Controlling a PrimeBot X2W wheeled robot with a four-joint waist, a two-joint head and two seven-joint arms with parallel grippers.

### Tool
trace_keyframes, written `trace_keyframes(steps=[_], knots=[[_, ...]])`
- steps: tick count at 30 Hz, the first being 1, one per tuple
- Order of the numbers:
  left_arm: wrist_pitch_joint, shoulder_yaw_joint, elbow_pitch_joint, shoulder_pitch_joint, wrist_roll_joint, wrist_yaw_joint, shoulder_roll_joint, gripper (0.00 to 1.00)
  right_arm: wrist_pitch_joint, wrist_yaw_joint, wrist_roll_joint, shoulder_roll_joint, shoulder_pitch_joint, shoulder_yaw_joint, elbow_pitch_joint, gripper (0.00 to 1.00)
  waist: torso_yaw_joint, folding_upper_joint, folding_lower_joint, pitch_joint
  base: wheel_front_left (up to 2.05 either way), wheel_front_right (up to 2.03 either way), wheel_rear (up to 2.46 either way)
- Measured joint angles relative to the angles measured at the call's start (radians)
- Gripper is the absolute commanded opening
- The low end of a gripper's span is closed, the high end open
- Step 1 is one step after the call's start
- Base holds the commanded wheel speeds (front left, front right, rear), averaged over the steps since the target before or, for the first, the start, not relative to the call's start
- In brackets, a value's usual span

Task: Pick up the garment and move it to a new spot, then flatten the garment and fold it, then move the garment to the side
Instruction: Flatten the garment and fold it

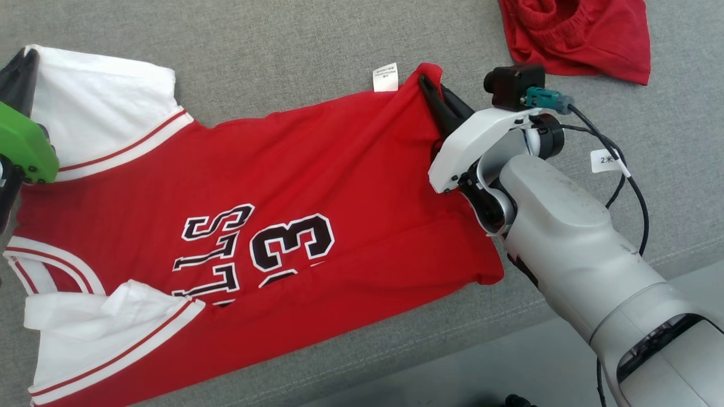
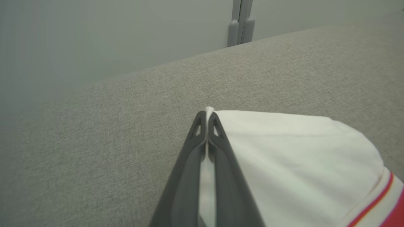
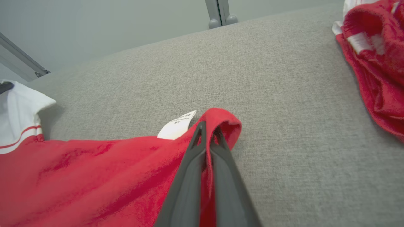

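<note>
In the head view, a red jersey (image 1: 271, 186) of smooth knit is spread across a grey, coarsely woven cushion (image 1: 283, 51), with its hem towards the cushion's right side and its collar towards the left. White short sleeves with thin red stripes are seen at its left end, and black, white-edged lettering and numerals are printed on its chest. The upper hem corner is bunched into a raised fold, and this fold is pinched between the clenched, tapered dark fingers of the right gripper (image 1: 425, 83). A white rectangular care label (image 1: 385, 77) lies just beside that fold. The left gripper (image 1: 25, 62), behind a glossy green housing, is set against the far sleeve (image 1: 102, 102) at the left border. A second red garment (image 1: 577, 34) is crumpled near the cushion's far right corner, well apart from the jersey. A black cable (image 1: 633, 181) is looped beside the pale right forearm.

In the left wrist view, the left gripper (image 2: 207, 115) is clamped on the edge of the white sleeve (image 2: 300, 157), a sliver of cloth being visible between its matte fingers. The cushion's far edge is seen beyond, against a plain wall.

In the right wrist view, the right gripper (image 3: 206, 126) is closed on the curled red hem of the jersey (image 3: 94, 176), beside the care label (image 3: 176, 126). The second red garment (image 3: 375, 69) is heaped at the right.
</note>
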Motion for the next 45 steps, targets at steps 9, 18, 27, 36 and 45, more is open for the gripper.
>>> trace_keyframes(steps=[9, 18, 27, 36, 45], knots=[[-0.044, -0.002, -0.016, 0.008, -0.022, 0.000, 0.031, 0.00, -0.008, 0.000, 0.087, -0.059, -0.015, 0.019, 0.005, 0.00, 0.025, 0.0000, 0.0000, -0.022, 0.00, 0.00, 0.00], [-0.053, 0.030, -0.098, 0.044, -0.031, 0.000, 0.023, 0.00, 0.057, 0.000, 0.242, -0.136, 0.012, 0.094, -0.089, 0.00, 0.069, 0.0000, 0.0000, -0.053, 0.00, 0.00, 0.00], [-0.056, 0.100, -0.162, 0.107, -0.002, 0.000, 0.026, 0.00, 0.212, 0.000, 0.398, -0.305, 0.036, 0.241, -0.248, 0.00, 0.112, 0.0000, 0.0000, -0.090, 0.00, 0.00, 0.00], [-0.056, 0.128, -0.209, 0.127, 0.027, 0.000, 0.009, 0.00, 0.215, 0.000, 0.431, -0.386, -0.011, 0.392, -0.294, 0.00, 0.145, 0.0000, 0.0000, -0.102, 0.00, 0.00, 0.00], [-0.056, 0.148, -0.237, 0.178, 0.038, 0.000, 0.006, 0.00, 0.103, 0.000, 0.529, -0.443, -0.024, 0.449, -0.328, 0.00, 0.175, 0.0000, 0.0000, -0.117, 0.00, 0.00, 0.00]])
